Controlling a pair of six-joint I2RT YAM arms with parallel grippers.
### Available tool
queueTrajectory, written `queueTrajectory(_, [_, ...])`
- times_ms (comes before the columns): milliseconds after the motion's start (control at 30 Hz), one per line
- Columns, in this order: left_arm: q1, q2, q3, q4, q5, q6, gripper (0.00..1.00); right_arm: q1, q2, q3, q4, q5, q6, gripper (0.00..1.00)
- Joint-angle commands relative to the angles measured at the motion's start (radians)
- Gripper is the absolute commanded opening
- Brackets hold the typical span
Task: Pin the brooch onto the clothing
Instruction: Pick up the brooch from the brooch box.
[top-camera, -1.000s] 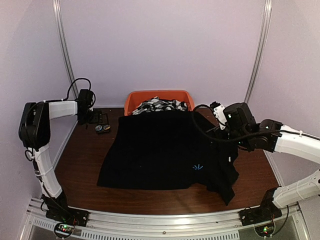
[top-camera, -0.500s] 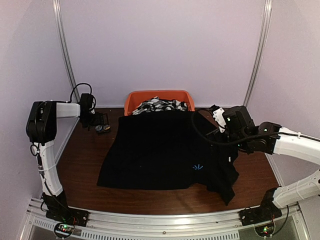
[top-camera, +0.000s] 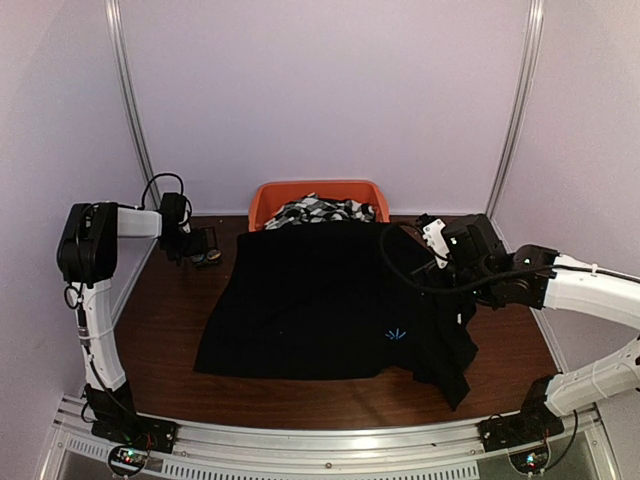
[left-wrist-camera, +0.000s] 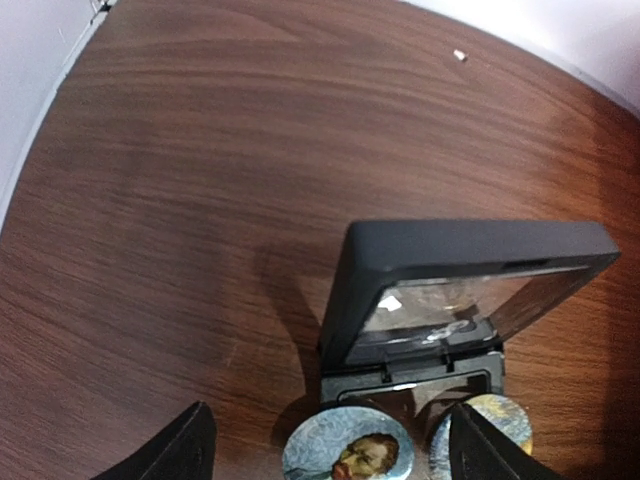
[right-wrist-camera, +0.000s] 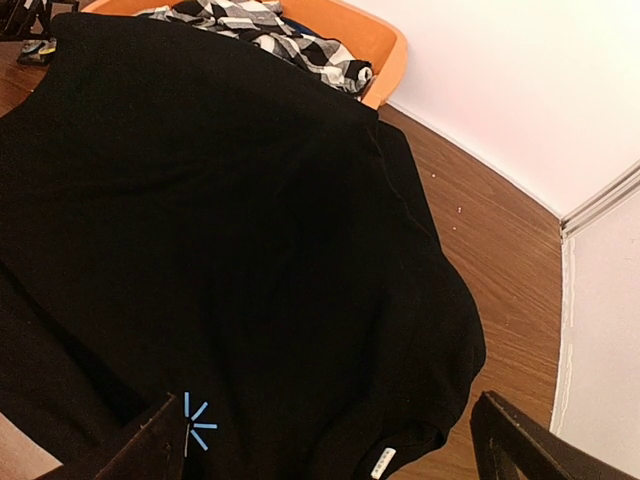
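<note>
- Straddling portrait brooch (left-wrist-camera: 350, 455) with left gripper (left-wrist-camera: 335, 452) spread wide, empty: lined up for pickup.
- Hovering over flat-spread black shirt (right-wrist-camera: 200, 200), right gripper (right-wrist-camera: 335, 450) gaping, empty, probably to steady cloth.

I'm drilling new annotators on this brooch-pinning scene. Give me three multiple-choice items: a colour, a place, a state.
1. The bin behind the black shirt is: A) blue B) orange C) grey
2. The two brooches lie: A) on the shirt B) in the bin C) on the black case's base
3. The case's lid is: A) raised B) shut C) missing
Key: 1 B, its rim shows orange; 2 C, both rest on the case's base; 3 A, it stands tilted up over the base.
</note>
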Motion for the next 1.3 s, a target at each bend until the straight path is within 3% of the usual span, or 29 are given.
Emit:
queueTrajectory(0, [0.002, 0.026, 0.017, 0.024, 0.009, -0.015, 0.81, -0.006, 0.017, -0.010, -0.004, -0.006, -0.008, 1.00])
queueTrajectory(300, [0.003, 0.035, 0.017, 0.018, 0.016, -0.023, 0.73, -0.006, 0.029, -0.005, -0.001, 0.000, -0.015, 1.00])
queueTrajectory(533, [0.001, 0.035, 0.014, 0.024, 0.041, -0.015, 0.61, -0.006, 0.030, -0.009, -0.004, 0.008, -0.015, 1.00])
queueTrajectory(1267, [-0.003, 0.029, 0.010, 0.032, 0.082, 0.001, 0.40, -0.005, 0.035, -0.003, -0.015, 0.018, -0.021, 1.00])
